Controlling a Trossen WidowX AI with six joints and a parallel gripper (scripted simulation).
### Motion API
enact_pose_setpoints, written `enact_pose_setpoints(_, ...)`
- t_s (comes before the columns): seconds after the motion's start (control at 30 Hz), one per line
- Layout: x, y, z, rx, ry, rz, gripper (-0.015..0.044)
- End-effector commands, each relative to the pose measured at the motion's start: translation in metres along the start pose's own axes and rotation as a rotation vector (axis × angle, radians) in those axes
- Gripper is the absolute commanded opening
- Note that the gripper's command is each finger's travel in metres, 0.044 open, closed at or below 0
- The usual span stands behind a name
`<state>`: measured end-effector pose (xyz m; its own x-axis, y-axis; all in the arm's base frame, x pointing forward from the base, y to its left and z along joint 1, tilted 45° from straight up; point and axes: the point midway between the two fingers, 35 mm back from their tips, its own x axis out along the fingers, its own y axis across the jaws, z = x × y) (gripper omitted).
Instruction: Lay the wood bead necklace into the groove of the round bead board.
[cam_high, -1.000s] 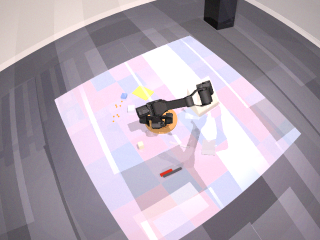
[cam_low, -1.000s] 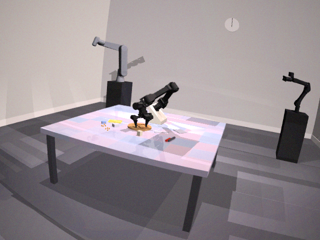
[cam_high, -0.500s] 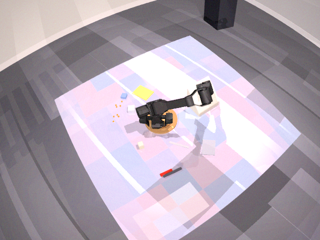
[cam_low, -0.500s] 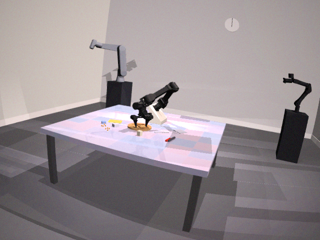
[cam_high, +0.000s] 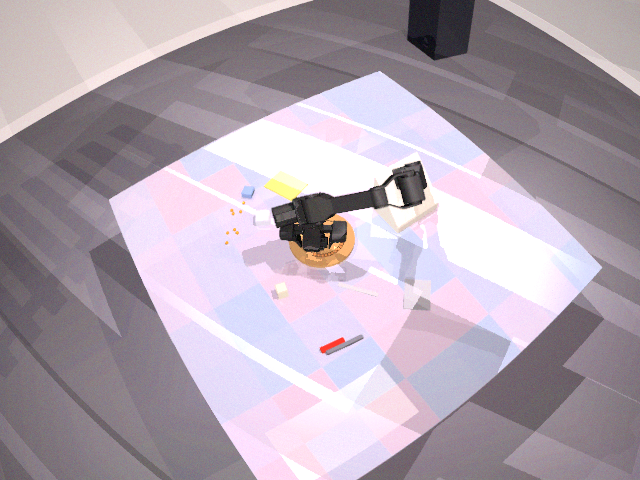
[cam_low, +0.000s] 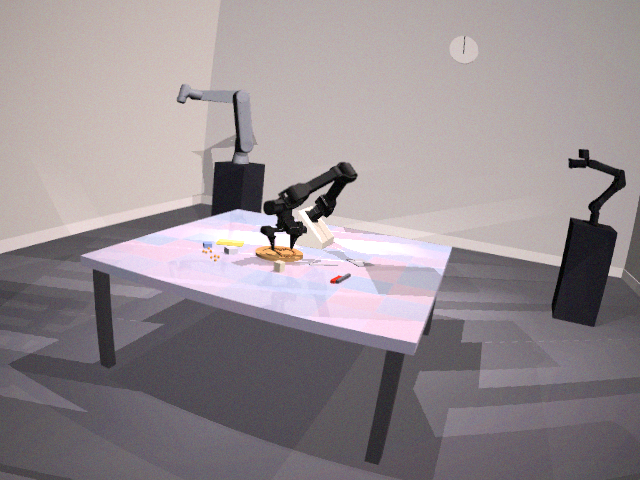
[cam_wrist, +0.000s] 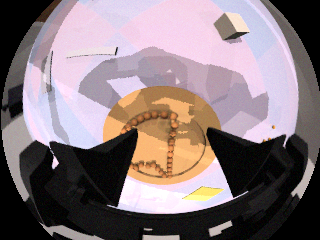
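The round orange-brown bead board (cam_high: 305, 256) (cam_low: 262, 255) (cam_wrist: 117, 112) lies on the table. The wood bead necklace (cam_wrist: 153, 115) lies on it, best seen in the wrist view. Its beads arc along the upper left, run down in a nearly straight line across the middle, and bend along the lower left. The right side of the circular groove shows without beads. My gripper (cam_low: 283, 249) (cam_wrist: 174, 132) is open above the board, with its fingertips wide apart on either side of the straight bead line. The left finger hides part of the necklace's left side.
A cream cube (cam_high: 281, 290) (cam_low: 279, 266) (cam_wrist: 231, 26) stands near the board. A white block (cam_high: 262, 219), a blue block (cam_high: 248, 192), a yellow sheet (cam_high: 285, 184) (cam_wrist: 202, 193) and several small orange beads lie around it. A red bar (cam_high: 331, 345) lies against a grey bar (cam_high: 348, 343).
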<state>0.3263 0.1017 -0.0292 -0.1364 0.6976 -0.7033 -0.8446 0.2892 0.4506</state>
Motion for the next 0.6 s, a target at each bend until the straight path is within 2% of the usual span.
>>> enact_pose_setpoints(0.0, -0.017, -0.003, -0.002, 0.016, -0.005, -0.017, 0.0230)
enact_pose_setpoints(0.13, -0.013, -0.003, -0.002, 0.016, -0.005, -0.017, 0.0125)
enact_pose_setpoints(0.27, -0.001, -0.003, -0.002, 0.016, -0.006, -0.017, 0.0120)
enact_pose_setpoints(0.3, -0.010, -0.006, -0.001, 0.009, -0.012, -0.028, 0.0120)
enact_pose_setpoints(0.57, -0.002, -0.005, -0.001, 0.011, -0.011, -0.025, 0.0120)
